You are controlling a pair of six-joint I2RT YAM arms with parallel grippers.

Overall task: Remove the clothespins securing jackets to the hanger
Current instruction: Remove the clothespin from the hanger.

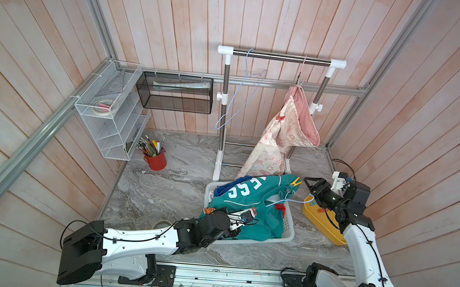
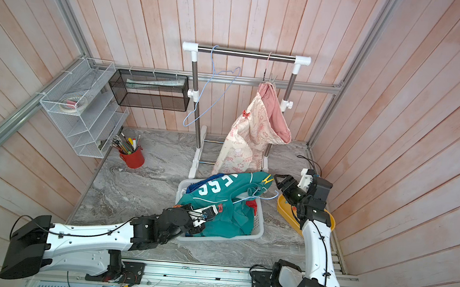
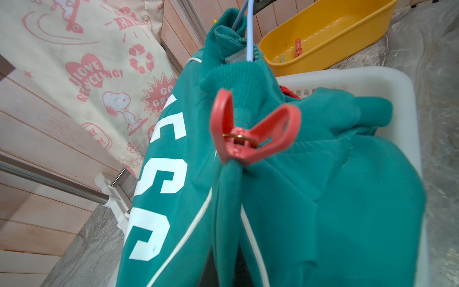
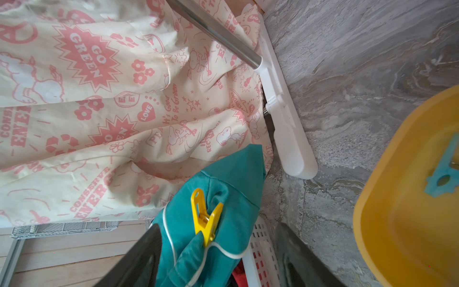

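The teal jacket [image 1: 246, 197] lies draped over a white basket [image 1: 289, 233] on a light blue hanger [image 1: 289, 200]. A red clothespin [image 3: 248, 134] pinches a fold of it, and my left gripper [image 3: 227, 278] is shut on that same fold just below the pin. A yellow clothespin [image 4: 207, 218] clips its other shoulder. My right gripper [image 4: 218, 263] is open, one finger on each side of that shoulder, not touching the pin. The cream pink-printed jacket [image 1: 277, 143] hangs from the rack with a red clothespin [image 1: 281, 117] on it. The blue jacket [image 1: 223, 188] shows under the teal one.
A yellow tub [image 1: 321, 225] right of the basket holds a red pin [image 3: 298, 48] and a teal one [image 4: 442, 179]. An empty blue hanger [image 1: 239, 99] hangs on the rack [image 1: 283, 58]. A red pen cup [image 1: 156, 160] and wire shelves [image 1: 111, 109] stand at the left.
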